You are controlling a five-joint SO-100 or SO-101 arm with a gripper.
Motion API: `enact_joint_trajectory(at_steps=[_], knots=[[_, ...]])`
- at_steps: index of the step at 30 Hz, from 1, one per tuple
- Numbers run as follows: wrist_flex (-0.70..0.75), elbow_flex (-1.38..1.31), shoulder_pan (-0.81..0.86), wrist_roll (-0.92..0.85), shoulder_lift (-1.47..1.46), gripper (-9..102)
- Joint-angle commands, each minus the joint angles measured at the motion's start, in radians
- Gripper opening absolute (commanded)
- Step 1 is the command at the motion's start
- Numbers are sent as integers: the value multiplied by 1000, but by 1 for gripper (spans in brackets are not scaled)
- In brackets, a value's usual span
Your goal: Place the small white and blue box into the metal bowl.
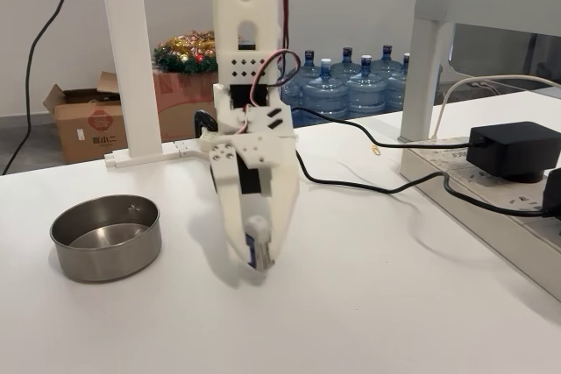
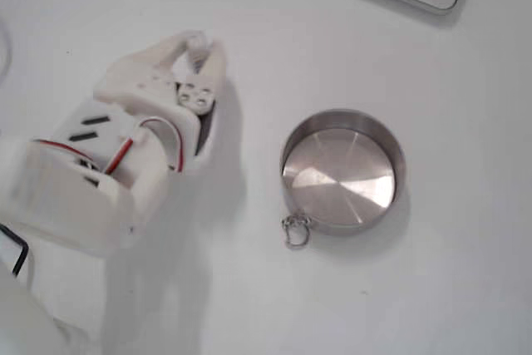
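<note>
White plastic gripper (image 1: 259,256) points down at the desk (image 1: 394,304) in a fixed view, jaws pinching the small white and blue box (image 1: 258,247) upright, white top above blue face. Metal bowl (image 1: 106,237), brushed steel, round and straight-sided, sits apart at left. From above, the bowl (image 2: 342,170) lies right of the gripper (image 2: 198,46), a small ring clip (image 2: 294,229) at its rim.

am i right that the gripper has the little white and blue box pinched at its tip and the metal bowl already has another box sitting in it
Not quite. The metal bowl is empty: a fixed view from above shows only its bare steel floor. The rest holds: the gripper has the small white and blue box pinched at its tip, beside the bowl.
</note>
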Motion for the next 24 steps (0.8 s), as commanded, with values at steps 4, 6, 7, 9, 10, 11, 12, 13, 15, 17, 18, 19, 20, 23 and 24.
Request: enact_joint_trajectory(at_steps=[4,6,7,9,10,11,12,13,15,17,18,19,20,23,24], knots=[[-3,107,130,-5,249,-1],[-3,127,169,-5,281,-1],[-3,137,187,-5,295,-1],[-3,155,225,-5,321,-1],[-3,164,245,-5,333,-1],[-3,173,265,-5,339,-1],[-6,179,288,-5,341,-1],[-14,184,311,-5,339,-1],[-14,189,357,-5,339,-1],[-14,192,403,-5,333,-1],[-14,196,425,-5,330,-1],[-14,199,445,-5,327,-1],[-14,201,460,-5,324,-1],[-5,212,491,-6,322,0],[-3,215,492,-6,322,2]])
